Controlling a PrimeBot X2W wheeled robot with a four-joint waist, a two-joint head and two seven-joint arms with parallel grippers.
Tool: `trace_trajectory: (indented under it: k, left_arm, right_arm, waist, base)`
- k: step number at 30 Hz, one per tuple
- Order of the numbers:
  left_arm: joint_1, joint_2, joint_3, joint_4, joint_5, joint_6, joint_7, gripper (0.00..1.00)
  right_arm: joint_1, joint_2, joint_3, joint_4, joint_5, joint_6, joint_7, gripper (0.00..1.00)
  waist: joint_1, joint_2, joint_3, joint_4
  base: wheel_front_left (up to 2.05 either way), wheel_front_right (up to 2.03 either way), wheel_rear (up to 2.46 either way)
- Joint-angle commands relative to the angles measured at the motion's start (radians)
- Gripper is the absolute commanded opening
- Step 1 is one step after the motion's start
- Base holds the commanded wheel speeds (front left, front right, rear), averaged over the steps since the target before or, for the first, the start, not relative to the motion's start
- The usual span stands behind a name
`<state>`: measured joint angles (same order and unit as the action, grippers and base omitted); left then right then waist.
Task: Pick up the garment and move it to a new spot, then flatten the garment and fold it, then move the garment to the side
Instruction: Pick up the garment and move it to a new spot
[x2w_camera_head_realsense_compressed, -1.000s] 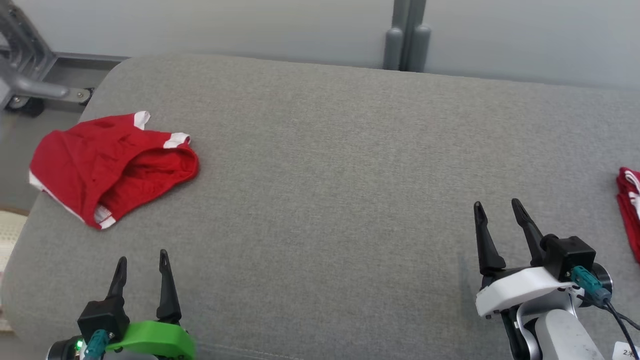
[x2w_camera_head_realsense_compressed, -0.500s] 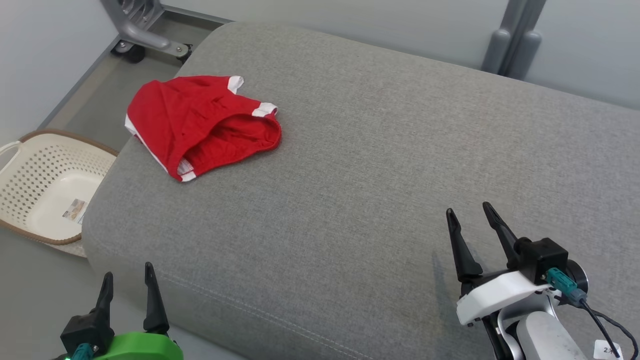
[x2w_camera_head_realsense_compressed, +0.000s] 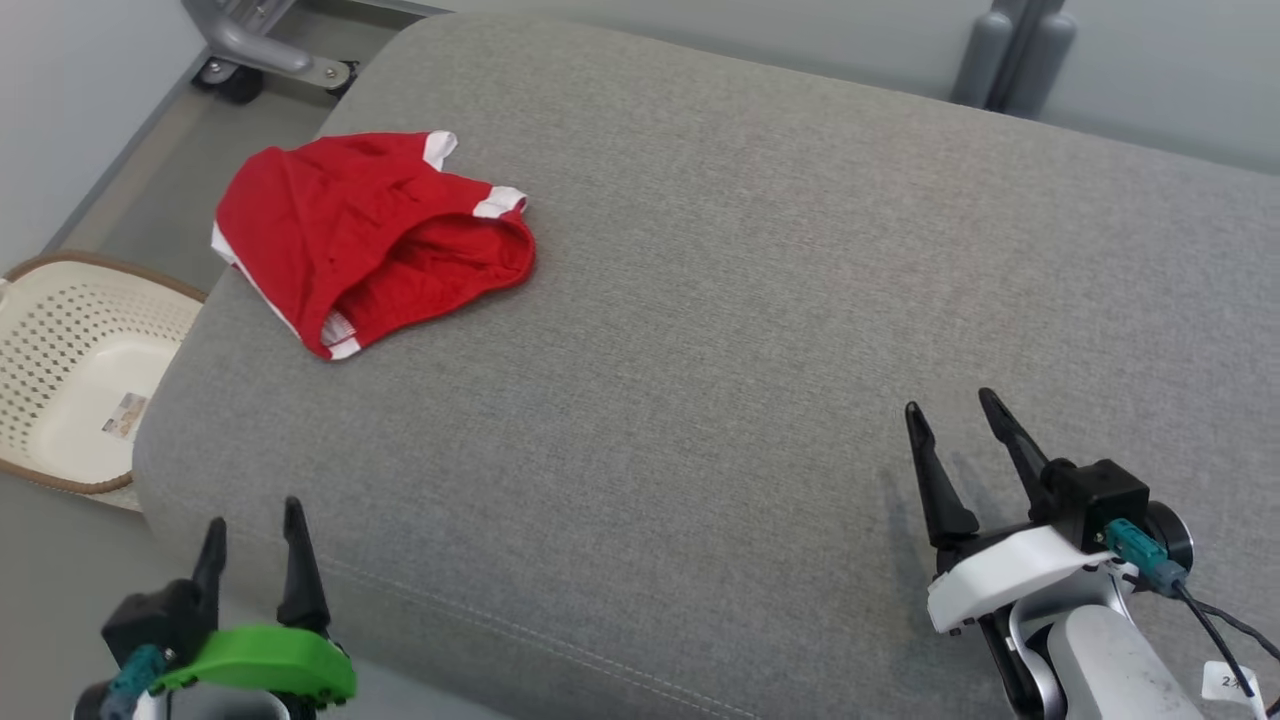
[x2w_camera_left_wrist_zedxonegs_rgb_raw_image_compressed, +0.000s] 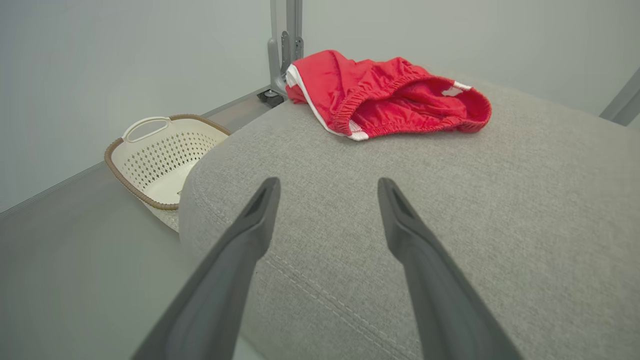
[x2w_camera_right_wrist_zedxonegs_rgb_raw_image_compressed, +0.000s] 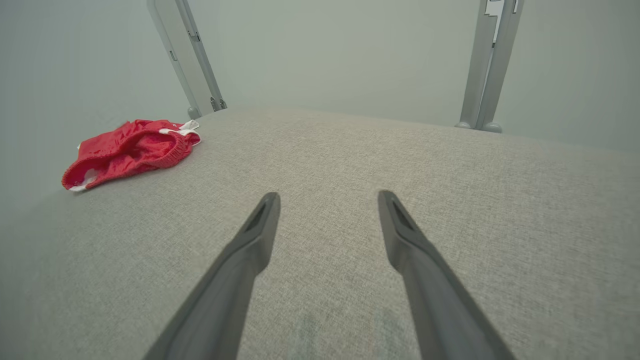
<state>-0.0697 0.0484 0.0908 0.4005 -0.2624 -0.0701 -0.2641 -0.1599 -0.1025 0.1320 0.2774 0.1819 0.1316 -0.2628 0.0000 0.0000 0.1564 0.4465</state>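
Observation:
The garment (x2w_camera_head_realsense_compressed: 360, 240) is a crumpled pair of red shorts with white trim, lying at the far left corner of the grey cushioned surface (x2w_camera_head_realsense_compressed: 760, 320). It also shows in the left wrist view as the garment (x2w_camera_left_wrist_zedxonegs_rgb_raw_image_compressed: 390, 95) ahead of the fingers, and in the right wrist view as the garment (x2w_camera_right_wrist_zedxonegs_rgb_raw_image_compressed: 130, 150) far to the left. My left gripper (x2w_camera_head_realsense_compressed: 252, 515) is open and empty, hovering by the surface's near left edge. My right gripper (x2w_camera_head_realsense_compressed: 952, 403) is open and empty above the near right part of the surface.
A cream perforated basket (x2w_camera_head_realsense_compressed: 40, 330) with a brown rim stands on the floor left of the surface, also seen as the basket (x2w_camera_left_wrist_zedxonegs_rgb_raw_image_compressed: 160, 155). A grey wheeled metal frame (x2w_camera_head_realsense_compressed: 260, 50) stands behind the far left corner. Grey posts (x2w_camera_head_realsense_compressed: 1010, 50) rise along the back wall.
The head camera has turned left, so the whole picture shifted: the basket came into view and a second red item at the right edge left it. Both grippers stay open.

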Motion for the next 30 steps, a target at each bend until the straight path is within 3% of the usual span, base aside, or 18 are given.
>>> trace_trajectory:
  k: [1,6,17,24,30]
  left_arm:
    - [-0.047,0.004,0.021,0.01,0.002,-0.011,0.0,1.0]
    - [-0.196,0.043,0.066,0.085,0.013,-0.036,0.0,1.0]
    - [-0.574,0.187,0.026,0.378,0.041,-0.059,0.0,1.0]
    - [-0.68,0.225,0.018,0.516,0.052,-0.057,0.0,1.0]
    - [-0.732,0.233,0.025,0.604,0.052,-0.03,0.0,1.0]
  right_arm:
    - [-0.016,-0.01,-0.002,-0.006,-0.002,-0.002,-0.002,1.0]
    - [-0.051,-0.031,-0.004,-0.03,-0.007,-0.002,-0.002,1.0]
    - [-0.139,-0.086,-0.007,-0.071,-0.022,-0.002,-0.002,1.0]
    - [-0.163,-0.106,-0.032,-0.091,-0.031,-0.002,-0.002,1.0]
    - [-0.171,-0.102,-0.053,-0.097,-0.03,-0.002,-0.002,1.0]
  waist:
    - [0.0,0.0,0.043,-0.058]
    - [0.0,0.0,0.116,-0.122]
    - [0.0,0.0,0.309,-0.22]
    - [0.0,0.0,0.376,-0.259]
    - [0.0,0.0,0.399,-0.28]
  base:
    - [0.0,0.0,0.0]
    - [0.0,0.0,0.0]
    - [0.0,0.0,0.0]
    - [0.0,0.0,0.0]
    - [0.0,0.0,0.0]
